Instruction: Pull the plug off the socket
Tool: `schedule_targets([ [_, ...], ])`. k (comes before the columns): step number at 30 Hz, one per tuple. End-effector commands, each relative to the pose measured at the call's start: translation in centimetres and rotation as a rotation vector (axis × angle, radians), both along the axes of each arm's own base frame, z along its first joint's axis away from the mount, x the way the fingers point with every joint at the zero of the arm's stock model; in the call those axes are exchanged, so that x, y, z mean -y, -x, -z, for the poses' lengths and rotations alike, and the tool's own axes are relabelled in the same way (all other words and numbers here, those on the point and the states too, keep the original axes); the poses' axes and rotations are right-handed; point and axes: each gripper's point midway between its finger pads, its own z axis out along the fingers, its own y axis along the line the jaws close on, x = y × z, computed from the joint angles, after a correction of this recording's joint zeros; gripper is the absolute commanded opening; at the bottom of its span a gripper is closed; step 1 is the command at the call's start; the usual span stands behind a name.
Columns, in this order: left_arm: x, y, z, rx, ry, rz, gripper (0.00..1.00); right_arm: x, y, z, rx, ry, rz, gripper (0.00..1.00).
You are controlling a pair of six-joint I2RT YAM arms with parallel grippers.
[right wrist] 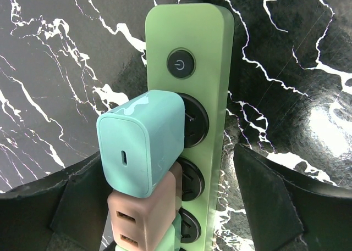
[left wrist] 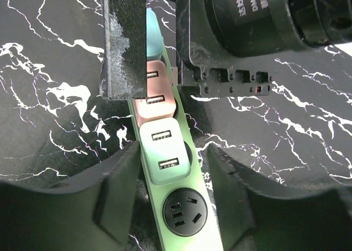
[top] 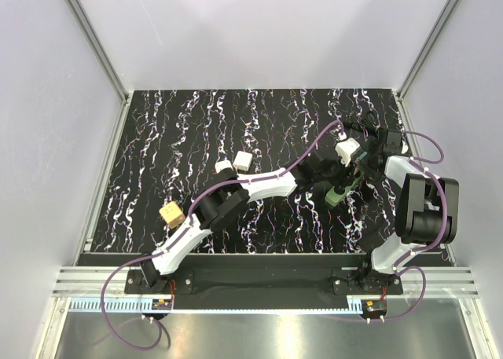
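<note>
The socket, a long green power strip (left wrist: 190, 237), lies on the black marbled table and shows in the top view (top: 336, 192) and the right wrist view (right wrist: 190, 37). Three plugs sit in it in a row: a teal one (right wrist: 140, 146), a pink one (right wrist: 143, 215) and a pale green USB one (left wrist: 163, 152). My left gripper (left wrist: 170, 201) is half open, its fingers on either side of the strip's free end, by an empty outlet (left wrist: 185, 211). My right gripper (right wrist: 176, 207) is open around the teal and pink plugs and the strip.
Two white cubes (top: 233, 163) and a tan block (top: 171, 214) lie on the table's left half. A black cord lies at the back right. The strip's power button (right wrist: 180, 64) is at its far end.
</note>
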Motion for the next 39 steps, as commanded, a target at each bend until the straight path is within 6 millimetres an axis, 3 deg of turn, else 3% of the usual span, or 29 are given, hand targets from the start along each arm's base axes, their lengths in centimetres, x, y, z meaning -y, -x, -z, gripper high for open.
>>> schedule_targets([
  [1, 1.4, 0.0, -2.8, 0.027, 0.072, 0.024, 0.48, 0.4, -0.9, -0.7, 0.035, 0.009, 0.015, 0.89],
  [4, 1.3, 0.0, -3.0, 0.030, 0.076, 0.022, 0.35, 0.3, -0.8, -0.6, 0.031, 0.007, 0.014, 0.88],
  [11, 1.2, 0.3, -3.1, 0.039, 0.064, 0.043, 0.19, 0.5, -0.9, -0.7, 0.031, 0.018, 0.007, 0.85],
  [14, 1.0, 0.3, -3.3, 0.050, 0.064, 0.041, 0.11, 0.5, -1.0, -0.4, 0.010, 0.020, 0.003, 0.72],
  [21, 0.6, 0.7, -4.6, 0.082, 0.097, 0.055, 0.01, 1.0, -0.6, -0.1, -0.017, 0.045, 0.009, 0.61],
  [33, 0.9, 2.6, -7.9, 0.155, 0.188, 0.135, 0.00, 0.7, -1.0, 1.3, -0.063, 0.031, -0.019, 0.62],
  [39, 0.7, 3.5, -8.4, 0.179, 0.198, 0.178, 0.00, 0.3, -1.1, 1.7, -0.098, 0.026, -0.063, 0.67],
])
